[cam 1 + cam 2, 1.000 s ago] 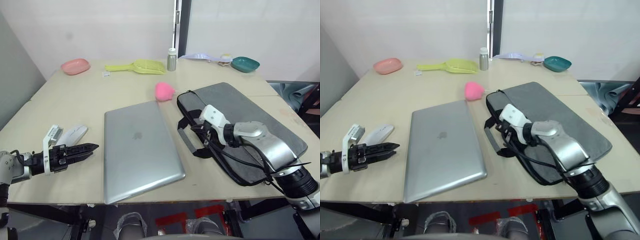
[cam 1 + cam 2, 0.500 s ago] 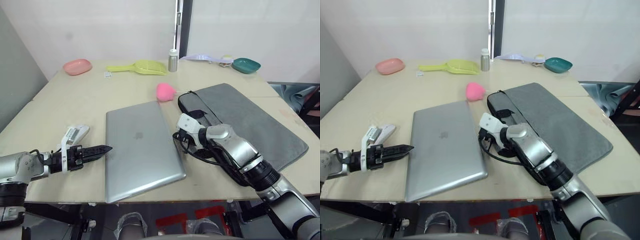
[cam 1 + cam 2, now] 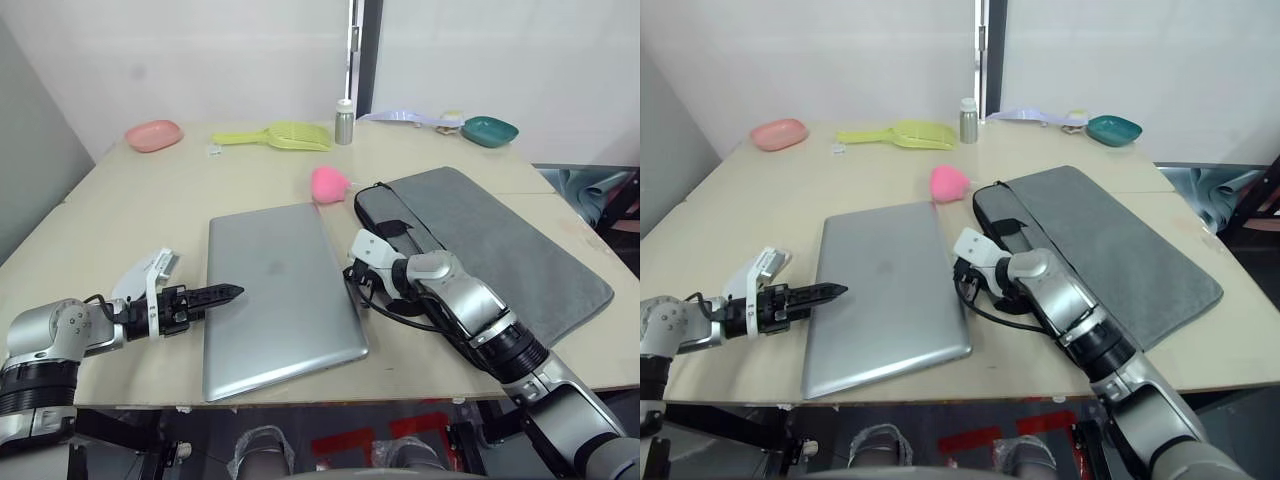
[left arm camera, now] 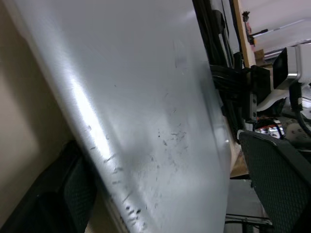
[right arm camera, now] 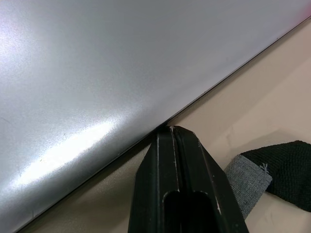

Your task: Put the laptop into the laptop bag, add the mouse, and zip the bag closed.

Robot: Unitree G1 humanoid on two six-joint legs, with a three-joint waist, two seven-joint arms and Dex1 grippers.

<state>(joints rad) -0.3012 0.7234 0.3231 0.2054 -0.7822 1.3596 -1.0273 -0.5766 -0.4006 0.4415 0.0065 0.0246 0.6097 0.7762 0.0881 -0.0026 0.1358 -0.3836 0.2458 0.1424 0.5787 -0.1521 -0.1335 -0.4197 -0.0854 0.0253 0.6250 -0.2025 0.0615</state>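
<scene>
The silver laptop (image 3: 278,290) lies closed and flat at the table's middle. To its right the grey laptop bag (image 3: 505,250) lies flat, its black strap handles (image 3: 385,225) toward the laptop. My left gripper (image 3: 233,292) reaches over the laptop's left edge; in the left wrist view its fingers (image 4: 73,191) stand apart with the laptop (image 4: 146,97) between them. My right gripper (image 5: 171,130) is shut, its tip touching the laptop's right edge (image 3: 352,275) at table level. The white mouse (image 3: 130,285) is mostly covered by my left wrist.
A pink lump (image 3: 328,183) sits just behind the laptop and bag. Along the back edge stand a pink dish (image 3: 153,133), a yellow scoop (image 3: 280,132), a small bottle (image 3: 344,120) and a teal bowl (image 3: 490,130). The laptop's near corner is close to the table's front edge.
My left gripper has moved right, from beside the mouse to the laptop's left edge. My right gripper has left the bag's handles and come to the laptop's right edge.
</scene>
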